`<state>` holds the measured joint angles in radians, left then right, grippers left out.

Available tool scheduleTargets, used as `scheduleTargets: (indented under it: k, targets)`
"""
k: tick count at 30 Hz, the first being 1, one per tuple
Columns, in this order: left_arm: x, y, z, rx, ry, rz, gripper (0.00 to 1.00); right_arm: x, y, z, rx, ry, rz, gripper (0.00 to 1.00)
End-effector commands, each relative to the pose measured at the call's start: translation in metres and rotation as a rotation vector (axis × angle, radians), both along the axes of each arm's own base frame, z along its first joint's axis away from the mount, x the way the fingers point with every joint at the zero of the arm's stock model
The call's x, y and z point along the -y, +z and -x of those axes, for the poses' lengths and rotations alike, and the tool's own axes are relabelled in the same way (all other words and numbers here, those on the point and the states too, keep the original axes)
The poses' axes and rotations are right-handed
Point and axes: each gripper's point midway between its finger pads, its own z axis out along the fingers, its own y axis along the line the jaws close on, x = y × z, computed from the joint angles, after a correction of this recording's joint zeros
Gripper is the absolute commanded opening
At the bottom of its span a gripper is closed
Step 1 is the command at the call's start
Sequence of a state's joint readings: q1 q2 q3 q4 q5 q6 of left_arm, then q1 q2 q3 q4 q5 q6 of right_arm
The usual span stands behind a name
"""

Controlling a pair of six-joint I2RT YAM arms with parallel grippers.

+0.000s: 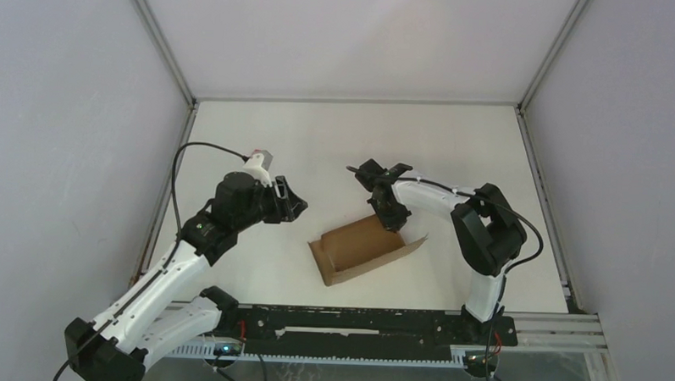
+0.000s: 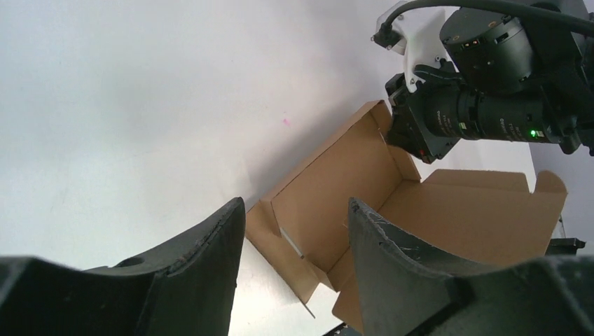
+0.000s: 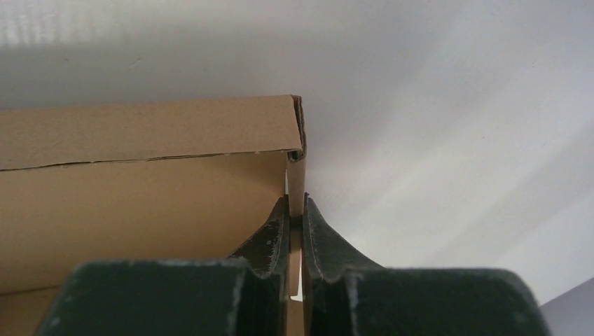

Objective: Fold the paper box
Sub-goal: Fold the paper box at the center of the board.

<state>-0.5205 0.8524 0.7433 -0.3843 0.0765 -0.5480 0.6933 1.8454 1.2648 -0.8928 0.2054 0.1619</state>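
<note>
Paper box, open side up, long axis diagonal from near-left to far-right; right gripper clamps its far-right end wall; left gripper hangs parted, empty.

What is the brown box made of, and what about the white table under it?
The box looks like thin brown cardboard with a dull finish; the right wrist view shows a rough, papery edge on its folded wall. The table looks smooth and white, maybe painted board or plastic; the pictures don't show which.

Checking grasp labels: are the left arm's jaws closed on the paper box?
No, the left jaws stand open, clear of the paper box.
</note>
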Motion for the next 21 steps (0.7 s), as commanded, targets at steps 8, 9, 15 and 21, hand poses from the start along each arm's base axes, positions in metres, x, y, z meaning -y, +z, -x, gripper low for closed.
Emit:
scheduleTargets:
  k: [8, 9, 15, 21]
  targets:
    - [-0.001, -0.009, 0.007, -0.029, -0.005, 0.049, 0.61, -0.017, 0.036, -0.019, 0.1, -0.005, -0.174, 0.06]
    - [-0.002, -0.012, 0.009, -0.038, 0.005, 0.05, 0.61, -0.017, 0.041, -0.021, 0.109, -0.014, -0.203, 0.06]
    - [-0.03, -0.033, 0.021, -0.029, 0.157, 0.092, 0.55, -0.013, 0.052, -0.028, 0.166, -0.051, -0.291, 0.05]
    - [-0.061, -0.031, 0.036, 0.027, 0.304, 0.148, 0.47, -0.007, 0.043, -0.028, 0.196, -0.076, -0.315, 0.05]
